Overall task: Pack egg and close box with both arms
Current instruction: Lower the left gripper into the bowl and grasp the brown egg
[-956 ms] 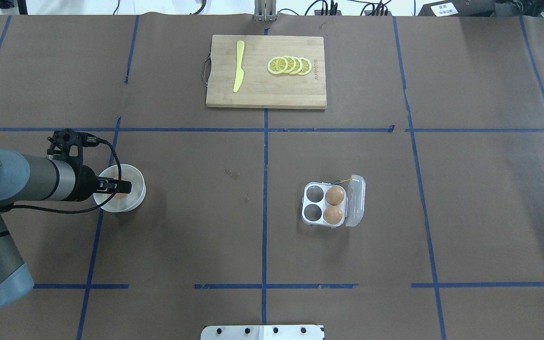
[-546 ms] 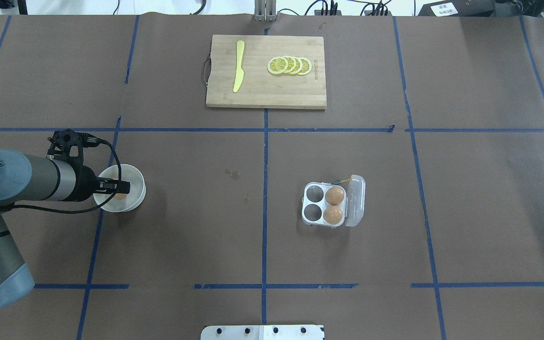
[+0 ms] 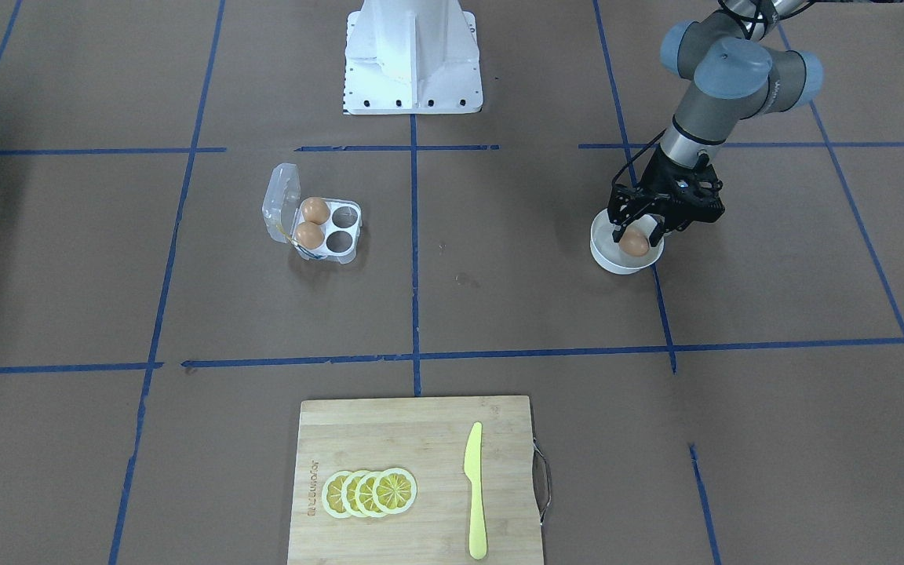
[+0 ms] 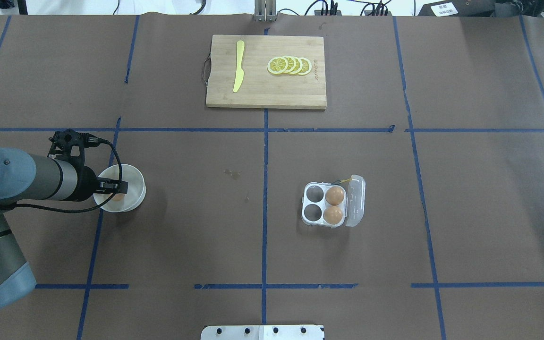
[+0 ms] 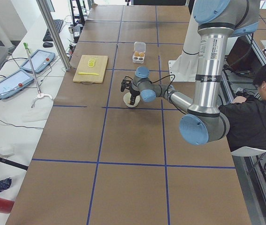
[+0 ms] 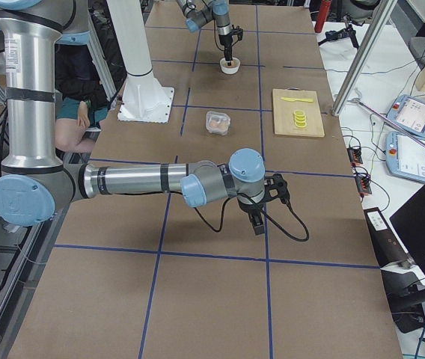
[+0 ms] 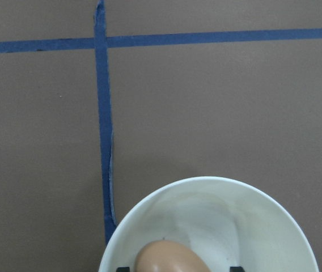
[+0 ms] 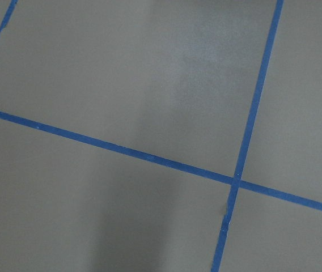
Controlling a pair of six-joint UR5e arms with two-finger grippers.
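An orange-brown egg point(image 3: 634, 245) lies in a round white bowl point(image 3: 607, 261) on the robot's left side of the table. My left gripper point(image 3: 638, 234) hangs over the bowl, open, with one finger on each side of the egg; the left wrist view shows the egg point(image 7: 169, 258) between the two fingertips with gaps on both sides. The clear box point(image 4: 310, 206) stands right of centre with its lid point(image 4: 357, 200) open. It holds two eggs point(image 4: 335, 195) in the cells beside the lid; two cells are empty. My right gripper point(image 6: 257, 224) shows only in the exterior right view, high over bare table, and I cannot tell its state.
A wooden cutting board point(image 4: 266, 89) with a yellow knife point(image 4: 239, 66) and lemon slices point(image 4: 290, 65) lies at the far middle. The white pedestal point(image 3: 413, 55) stands at the robot's side. A person point(image 5: 259, 108) sits beside the table.
My left gripper has shifted slightly back toward the arm and sunk a little over the bowl. The box and its eggs have not moved.
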